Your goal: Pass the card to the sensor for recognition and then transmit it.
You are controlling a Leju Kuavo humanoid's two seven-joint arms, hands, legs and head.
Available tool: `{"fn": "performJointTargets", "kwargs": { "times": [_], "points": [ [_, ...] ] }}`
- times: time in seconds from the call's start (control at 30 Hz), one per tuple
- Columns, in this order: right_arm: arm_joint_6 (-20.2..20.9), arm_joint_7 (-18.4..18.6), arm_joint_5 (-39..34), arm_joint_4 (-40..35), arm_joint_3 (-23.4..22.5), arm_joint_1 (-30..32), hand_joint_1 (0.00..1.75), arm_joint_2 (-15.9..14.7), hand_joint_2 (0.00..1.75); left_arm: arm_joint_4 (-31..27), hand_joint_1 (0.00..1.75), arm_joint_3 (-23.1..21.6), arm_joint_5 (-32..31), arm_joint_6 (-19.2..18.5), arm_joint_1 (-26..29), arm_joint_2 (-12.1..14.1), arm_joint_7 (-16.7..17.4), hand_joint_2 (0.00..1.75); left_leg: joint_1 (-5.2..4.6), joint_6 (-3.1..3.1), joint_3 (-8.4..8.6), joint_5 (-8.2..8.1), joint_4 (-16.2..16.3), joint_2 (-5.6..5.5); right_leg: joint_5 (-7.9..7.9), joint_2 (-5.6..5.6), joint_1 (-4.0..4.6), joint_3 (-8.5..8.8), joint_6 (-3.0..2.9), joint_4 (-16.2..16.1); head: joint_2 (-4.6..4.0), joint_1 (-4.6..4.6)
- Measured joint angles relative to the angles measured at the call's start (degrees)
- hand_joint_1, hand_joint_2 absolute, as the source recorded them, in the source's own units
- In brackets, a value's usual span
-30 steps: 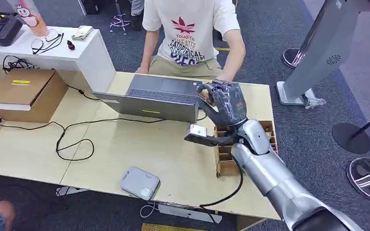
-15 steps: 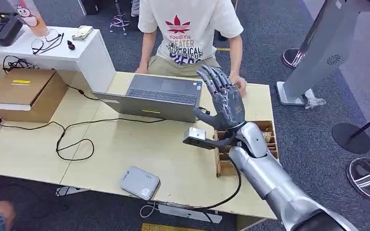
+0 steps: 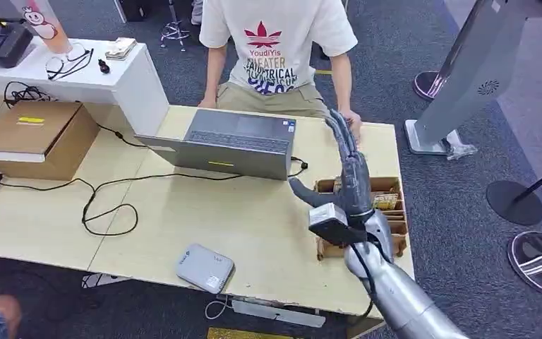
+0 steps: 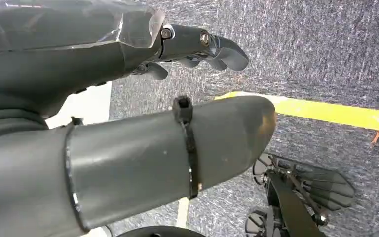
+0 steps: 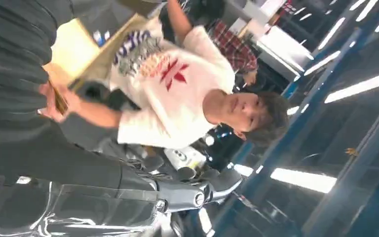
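A grey sensor box point(image 3: 205, 268) is lying at the table's point(image 3: 183, 212) near edge, left of the robot's arm. Further right, the right hand point(image 3: 349, 176) is hovering over a partitioned cardboard tray point(image 3: 388, 187), fingers stretched out straight, gripping nothing. The card is probably in the person's hand. The left hand point(image 4: 128, 113) is hanging over carpet, fingers loosely apart. Reaching down, the right hand could knock the tray or the person's hand point(image 3: 353, 121) just beyond it.

Wooden table point(image 3: 183, 212): laptop point(image 3: 229, 145), sensor point(image 3: 205, 268).
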Motion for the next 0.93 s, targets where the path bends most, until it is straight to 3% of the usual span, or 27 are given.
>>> {"fn": "performJointTargets", "kwargs": {
  "times": [0.4, 0.93],
  "points": [
    [10.73, -1.99, -11.58, -16.72, -3.93, 17.37, 0.00, -2.64, 1.75, 0.00, 0.00, 1.09, 1.16, 0.00, 0.19, -0.13, -0.52, 0.00, 0.01, -0.02, -0.04, -0.02, -0.01, 0.00, -0.02, -0.03, 0.01, -0.04, 0.00, 0.00, 0.00, 0.02],
    [17.70, -2.42, -16.65, -17.65, -6.84, 23.82, 0.00, -3.21, 1.75, 0.00, 0.00, 2.69, 2.01, 0.63, 0.43, -0.42, 0.06, 0.00, 0.01, -0.02, -0.02, -0.01, -0.01, 0.02, 0.00, 0.01, 0.01, -0.03, -0.01, 0.00, 0.00, 0.00]
  ]
}}
